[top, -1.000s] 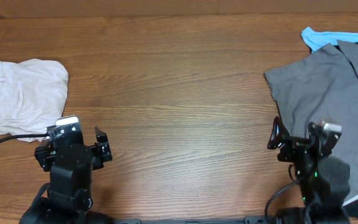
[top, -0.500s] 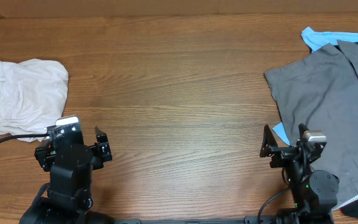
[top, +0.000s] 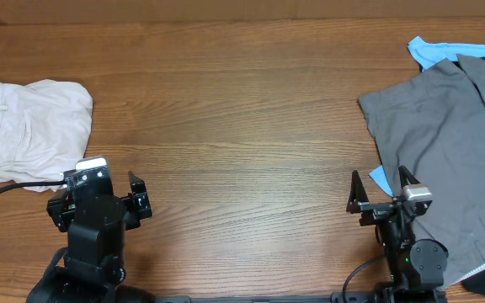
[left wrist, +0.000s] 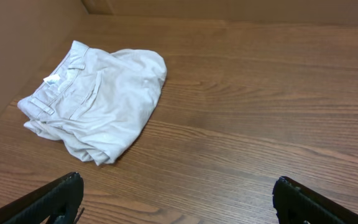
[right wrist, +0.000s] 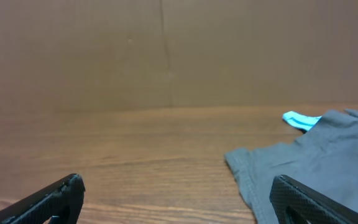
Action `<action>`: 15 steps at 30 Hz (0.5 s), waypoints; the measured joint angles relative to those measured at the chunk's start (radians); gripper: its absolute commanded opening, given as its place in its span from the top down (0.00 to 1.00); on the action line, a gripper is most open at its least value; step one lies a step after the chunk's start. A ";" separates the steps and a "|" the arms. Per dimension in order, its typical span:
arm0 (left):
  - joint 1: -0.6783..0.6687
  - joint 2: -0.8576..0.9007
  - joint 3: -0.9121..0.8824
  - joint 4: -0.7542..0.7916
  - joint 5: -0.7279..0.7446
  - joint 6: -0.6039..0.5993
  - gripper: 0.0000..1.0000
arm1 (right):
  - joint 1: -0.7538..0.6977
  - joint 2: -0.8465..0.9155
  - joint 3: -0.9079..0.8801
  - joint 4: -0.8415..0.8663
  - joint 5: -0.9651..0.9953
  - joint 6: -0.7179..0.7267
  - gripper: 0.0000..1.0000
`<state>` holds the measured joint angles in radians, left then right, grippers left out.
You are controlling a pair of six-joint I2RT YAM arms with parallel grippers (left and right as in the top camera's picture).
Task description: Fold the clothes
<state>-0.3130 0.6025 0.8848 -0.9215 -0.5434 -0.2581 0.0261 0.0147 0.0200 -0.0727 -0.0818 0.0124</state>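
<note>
The pale beige shorts [top: 28, 128] lie bunched at the table's far left, with a small white label; they also show in the left wrist view [left wrist: 98, 102]. My left gripper [top: 99, 202] is open and empty near the front edge, just right of and in front of the shorts [left wrist: 176, 199]. My right gripper [top: 380, 192] is open and empty at the front right, its fingers wide apart in the right wrist view [right wrist: 179, 199].
A large grey garment [top: 445, 143] lies spread at the right, also in the right wrist view [right wrist: 309, 168]. A light blue cloth [top: 432, 50] pokes out from under it at the back. A brown wall [right wrist: 166, 56] stands behind the table.
My right arm has come down a little and moved slightly left. The left arm and the shorts have not moved.
</note>
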 measured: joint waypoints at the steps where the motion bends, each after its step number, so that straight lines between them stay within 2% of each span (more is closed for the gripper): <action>1: 0.000 0.000 0.000 0.000 0.000 0.000 0.00 | 0.000 0.000 -0.002 0.000 0.000 -0.008 0.00; 9: 0.000 0.000 0.000 0.000 0.000 0.000 0.00 | 0.000 0.000 -0.002 0.002 -0.027 -0.137 0.00; 15: 0.000 0.000 0.000 0.000 0.000 0.000 0.00 | 0.000 0.000 -0.002 0.002 -0.026 -0.156 0.00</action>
<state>-0.3130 0.6025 0.8848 -0.9215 -0.5434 -0.2581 0.0257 0.0147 0.0181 -0.0711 -0.1081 -0.1436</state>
